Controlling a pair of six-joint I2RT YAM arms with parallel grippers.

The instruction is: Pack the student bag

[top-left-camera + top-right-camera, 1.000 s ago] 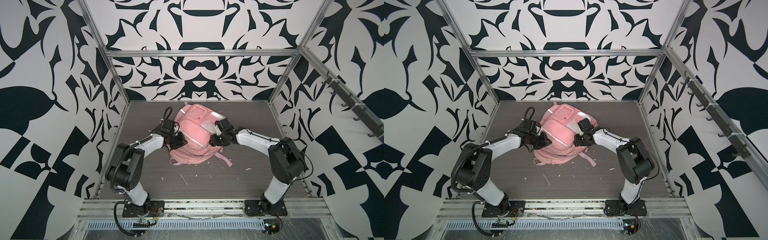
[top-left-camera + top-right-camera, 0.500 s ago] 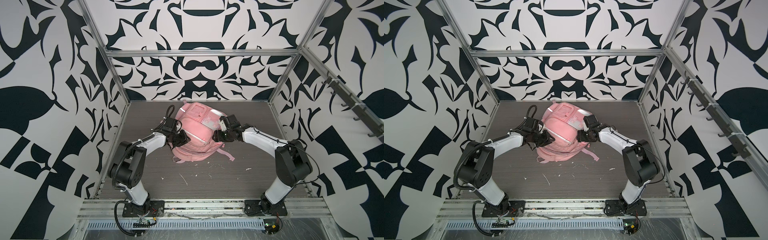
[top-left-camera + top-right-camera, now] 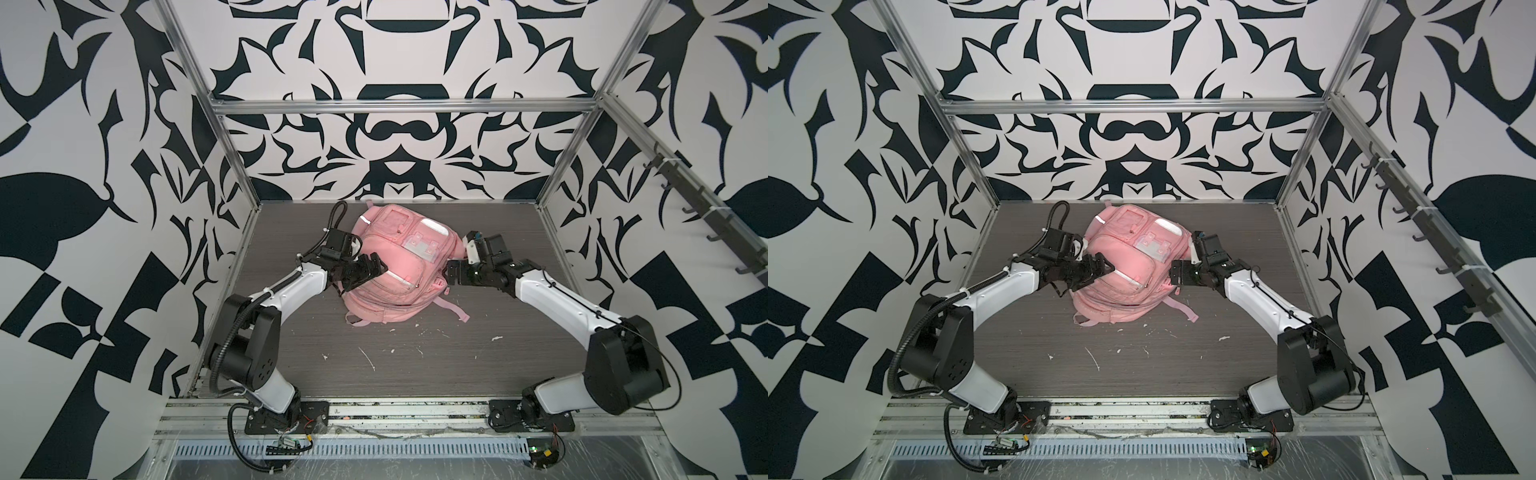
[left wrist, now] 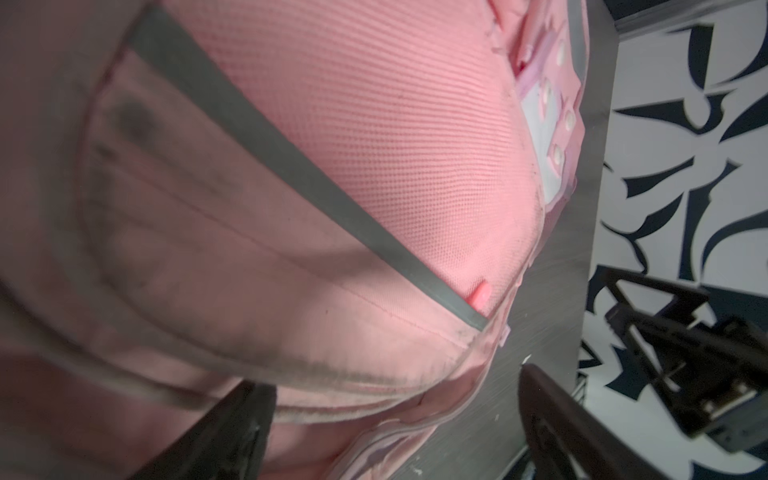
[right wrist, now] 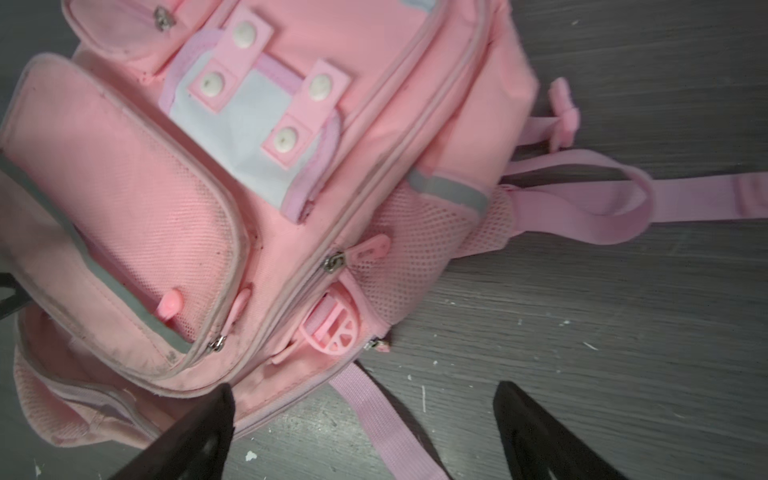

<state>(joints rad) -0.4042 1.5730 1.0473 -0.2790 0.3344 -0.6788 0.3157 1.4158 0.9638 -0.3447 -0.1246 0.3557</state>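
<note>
One student bag lies pockets up on the worktop near the back wall. Its long axis runs front to back, with the top handle toward that wall. Two tools flank it: the left tool over its left side, the right tool just beside its right. Both are spread wide and empty.

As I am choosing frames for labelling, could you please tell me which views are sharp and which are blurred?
In both top views: sharp, evenly lit, the student bag crisp. Left wrist view: too close, near fabric blurred, mid weave sharp. Right wrist view: mostly sharp, softer at the bag's near edge.
</note>
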